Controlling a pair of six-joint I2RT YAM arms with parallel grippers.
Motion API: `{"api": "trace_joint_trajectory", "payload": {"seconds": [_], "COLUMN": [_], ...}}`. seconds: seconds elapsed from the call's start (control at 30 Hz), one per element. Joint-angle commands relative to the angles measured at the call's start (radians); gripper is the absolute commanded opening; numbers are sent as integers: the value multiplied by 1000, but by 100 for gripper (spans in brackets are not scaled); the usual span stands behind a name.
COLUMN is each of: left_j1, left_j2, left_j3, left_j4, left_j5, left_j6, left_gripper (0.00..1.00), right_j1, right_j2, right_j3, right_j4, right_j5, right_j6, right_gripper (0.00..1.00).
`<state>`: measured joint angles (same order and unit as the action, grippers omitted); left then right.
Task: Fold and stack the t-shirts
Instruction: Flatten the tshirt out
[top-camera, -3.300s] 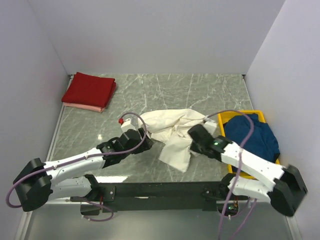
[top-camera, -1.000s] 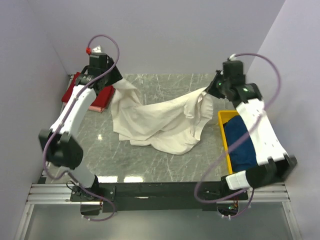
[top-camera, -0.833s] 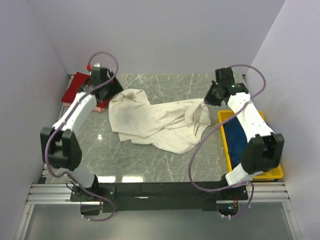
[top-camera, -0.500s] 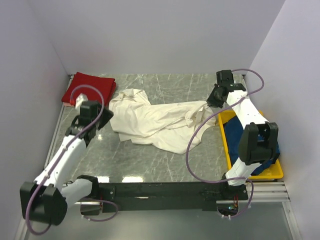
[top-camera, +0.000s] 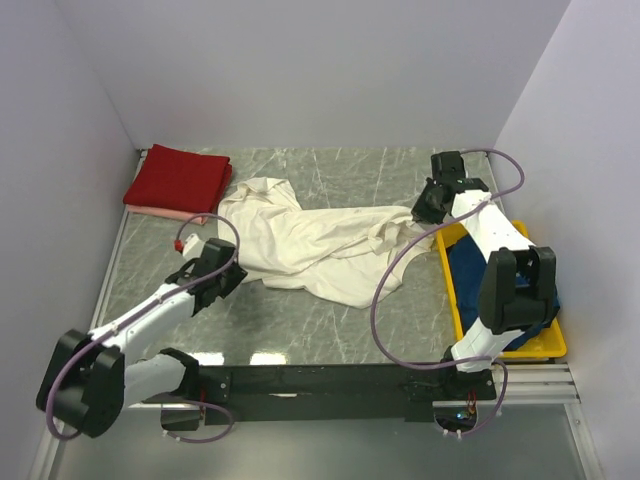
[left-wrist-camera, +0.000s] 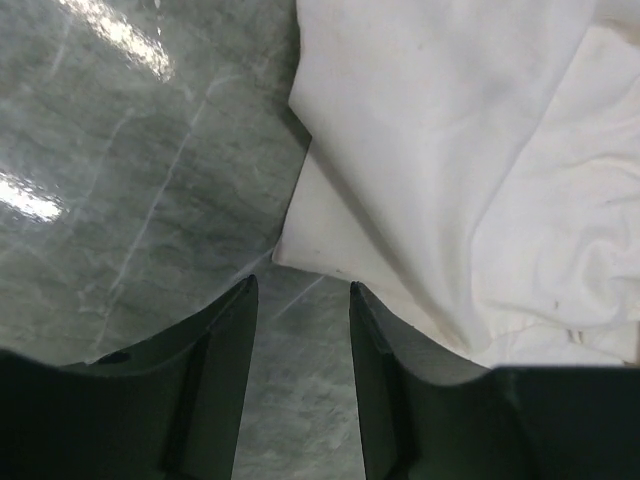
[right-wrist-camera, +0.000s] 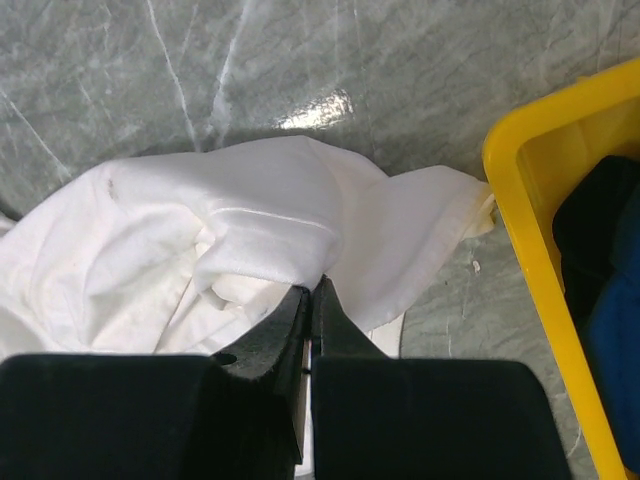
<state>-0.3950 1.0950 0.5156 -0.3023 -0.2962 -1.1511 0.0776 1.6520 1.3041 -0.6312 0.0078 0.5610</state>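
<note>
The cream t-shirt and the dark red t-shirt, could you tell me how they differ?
The cream t-shirt lies unfolded and rumpled across the middle of the table; the dark red t-shirt is neatly folded at the far left corner. The cream t-shirt rests on the table itself; the dark red t-shirt sits atop a folded pink t-shirt. Both are plain cloth.

We see that the cream shirt (top-camera: 310, 240), bunched in the middle before, now lies spread across the table (top-camera: 330, 325). The left gripper (left-wrist-camera: 300, 300) has let it go and drawn back to its near-left edge, jaws apart. The right gripper (right-wrist-camera: 312, 290) has come down, pinching its right end.
</note>
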Motion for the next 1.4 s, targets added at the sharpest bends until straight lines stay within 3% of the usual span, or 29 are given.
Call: {"api": "trace_joint_trajectory", "payload": {"seconds": [0.0,0.23,0.53,0.73,0.9,0.93,1.37], "left_j1": [-64,-114,-134,-139,-139,-137,-84], "left_j2": [69,275,365,394,292,269,-174], "left_j3": [75,158,185,195,181,181,297], "left_j4": [5,-52,-46,-46,-63,-86,-334], "left_j5": [-129,-218,-222,-205,-210,-219,-347], "left_j6": [-73,-125,-144,-122,-84,-78,39], "left_gripper": [47,44,42,25,11,1,0], "right_j1": [-9,-9,-9,-9,-9,-9,-9], "right_j2": [-73,-93,-90,-96,-104,-109,-190], "right_j3": [0,-8,-22,-23,-25,-25,-14], "right_j4": [48,50,62,62,60,61,21], "right_j5": [-5,-5,-48,-57,-61,-63,-81], "right_j6": [-1,-4,-6,-7,-7,-6,-13], "right_gripper": [0,0,0,0,0,0,0]}}
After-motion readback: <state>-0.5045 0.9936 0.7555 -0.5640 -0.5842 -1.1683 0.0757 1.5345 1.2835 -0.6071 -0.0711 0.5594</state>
